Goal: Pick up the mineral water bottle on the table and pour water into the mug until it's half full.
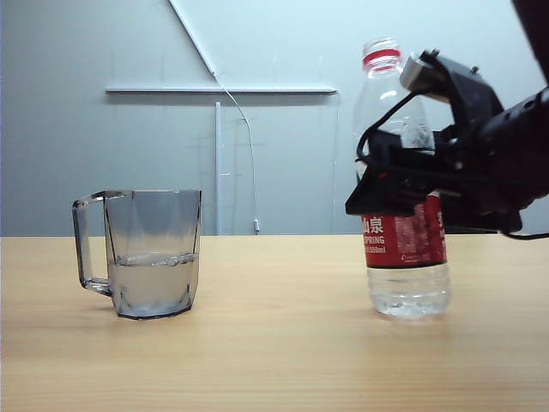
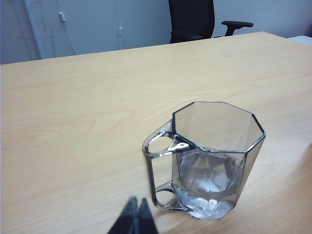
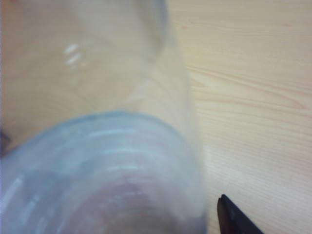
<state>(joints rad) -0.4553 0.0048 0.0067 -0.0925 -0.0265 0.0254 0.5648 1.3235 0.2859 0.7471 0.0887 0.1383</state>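
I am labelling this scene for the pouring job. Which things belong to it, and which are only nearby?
Job: mineral water bottle, mug, water, table, right gripper around the bottle, left gripper near the mug.
Nearby: office chair.

Your right gripper [image 1: 412,184] reaches in level from the right, its jaws spread apart. Your left gripper [image 2: 135,217] hangs low, jaws pressed together.

The black right gripper [image 1: 403,184] hides the middle of the clear plastic mineral water bottle [image 1: 403,283] with the red-and-white label, whose print is partly covered. In the right wrist view the bottle is a blur, cut off at the frame's edges; one dark fingertip [image 3: 233,217] shows.
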